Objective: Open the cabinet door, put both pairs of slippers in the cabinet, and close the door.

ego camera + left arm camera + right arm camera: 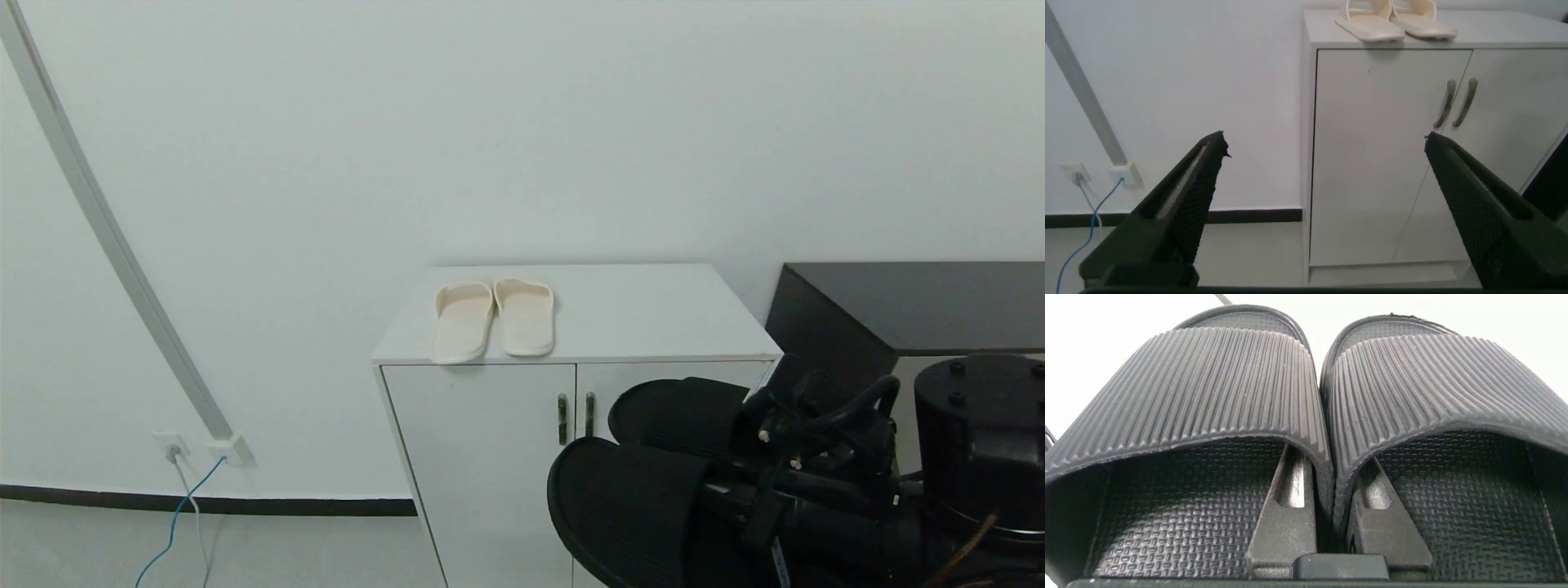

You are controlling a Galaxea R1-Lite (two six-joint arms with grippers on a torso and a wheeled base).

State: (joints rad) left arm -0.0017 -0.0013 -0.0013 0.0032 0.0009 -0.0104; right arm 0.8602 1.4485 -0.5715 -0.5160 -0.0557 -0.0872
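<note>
- Far off to the left of both sets of jaws, a grey conduit (106, 237) slanted down the wall to a socket (171, 447). A blue cable (175, 523) trailed from there to the floor.
- The left jaws were spread wide with nothing between them. Their fingers (1167, 212) framed the white cabinet (482, 474), which stood out ahead of them and well apart.
- The cream slippers (525, 318) sat side by side on the cabinet top, toward its left half. Their strap ends faced the wall and their near ends reached the front edge, higher than the left jaws.
- Both cabinet doors were shut. The two handles (562, 418) stood upright, just beside each other at the middle seam, a bit left of the right jaws.
- The right jaws were clamped on the black slippers (637, 506). One of the fingers (1290, 506) was tucked under each strap, pinching the pair's touching inner sides together. The slippers stuck out ahead of the jaws toward the right-hand door.
- A black bench (922, 302) stood just right of the cabinet, beyond the right jaws.
</note>
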